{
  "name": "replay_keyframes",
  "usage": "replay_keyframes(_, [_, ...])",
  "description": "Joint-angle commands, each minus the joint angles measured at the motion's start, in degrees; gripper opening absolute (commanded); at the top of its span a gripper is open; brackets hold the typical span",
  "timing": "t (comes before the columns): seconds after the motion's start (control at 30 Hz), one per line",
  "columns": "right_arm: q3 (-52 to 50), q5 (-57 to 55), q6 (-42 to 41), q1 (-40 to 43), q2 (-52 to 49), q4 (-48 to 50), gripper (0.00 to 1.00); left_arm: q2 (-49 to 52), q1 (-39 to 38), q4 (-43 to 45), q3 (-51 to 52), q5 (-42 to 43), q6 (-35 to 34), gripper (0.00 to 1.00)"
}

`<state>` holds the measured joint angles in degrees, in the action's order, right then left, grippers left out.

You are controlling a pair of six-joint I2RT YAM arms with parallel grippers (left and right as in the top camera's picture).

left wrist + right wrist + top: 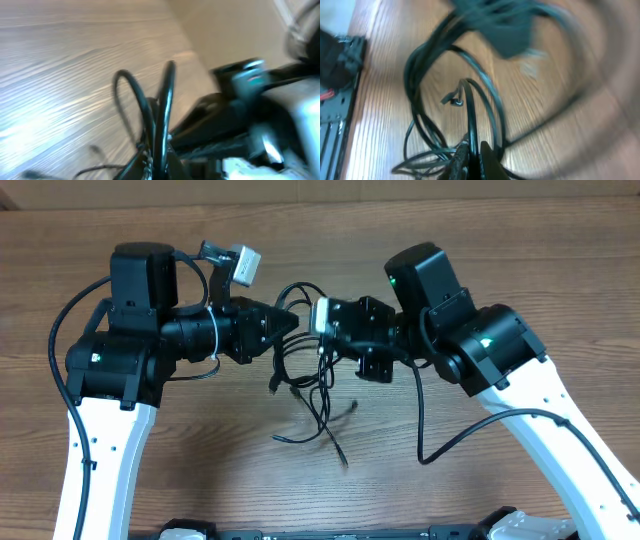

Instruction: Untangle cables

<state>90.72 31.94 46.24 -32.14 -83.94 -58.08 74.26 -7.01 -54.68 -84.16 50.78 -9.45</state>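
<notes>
– Left tool (288, 325), right tool (322, 340): how do they stand?
– Each pinched shut on a strand of the thin black plug-ended cables (312, 395), mid brown wooden bench (500, 240).
– Progress?
– Barely begun, I judge; loops lie tangled beneath them.
</notes>
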Motion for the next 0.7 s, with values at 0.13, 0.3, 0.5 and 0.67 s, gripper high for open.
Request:
replay_keyframes(0.13, [0.48, -0.39, -21.14, 7.74, 2.51, 3.10, 0.04, -0.50, 0.72, -2.73, -0.74, -14.10, -1.31, 0.04])
replay_keyframes(0.3, [0.48, -0.39, -33.11, 13.84, 2.51, 5.11, 0.04, -0.50, 0.72, -2.75, -0.74, -14.36, -1.29, 0.04])
replay_keyframes(0.5, [0.46, -0.42, -43.91, 19.78, 2.49, 6.40, 0.04, -0.50, 0.72, -2.78, -0.74, -14.36, -1.29, 0.04])
replay_keyframes(0.67, [0.42, -0.63, -46.77, 23.15, 2.29, 6.10, 0.04, -0.50, 0.72, -2.71, -0.76, -14.32, -1.27, 0.04])
